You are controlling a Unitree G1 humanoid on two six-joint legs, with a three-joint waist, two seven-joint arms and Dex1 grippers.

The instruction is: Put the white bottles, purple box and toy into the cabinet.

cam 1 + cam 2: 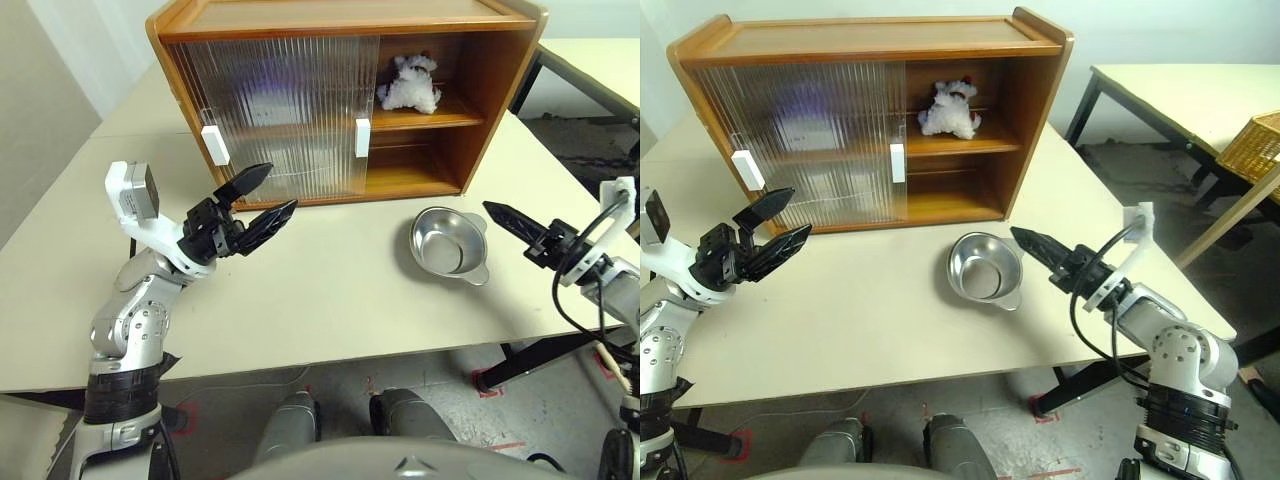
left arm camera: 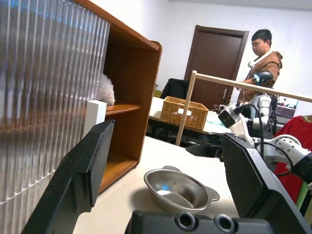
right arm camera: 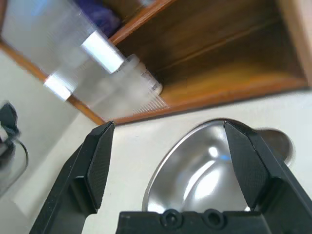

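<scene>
The cabinet is seen across the upper middle of the left eye view, its long axis running left to right along the far part of the table, its open front facing the camera. Both ribbed sliding doors are drawn over the left portion, so that the right-hand compartment stands open. The toy is seen on the inner shelf of that open compartment, at the upper centre-right of the frame — it sits as a fluffy white lump, and which way it faces cannot be told. A purple blur is made out behind the doors, and a white bottle is seen lying against the door edge in the right wrist view. A metal bowl rests on the table just below the cabinet's right end. The left gripper is held at centre-left, fingers spread wide and holding nothing, pointed at the doors. The right gripper is held just beside the bowl — spread wide, empty.
</scene>
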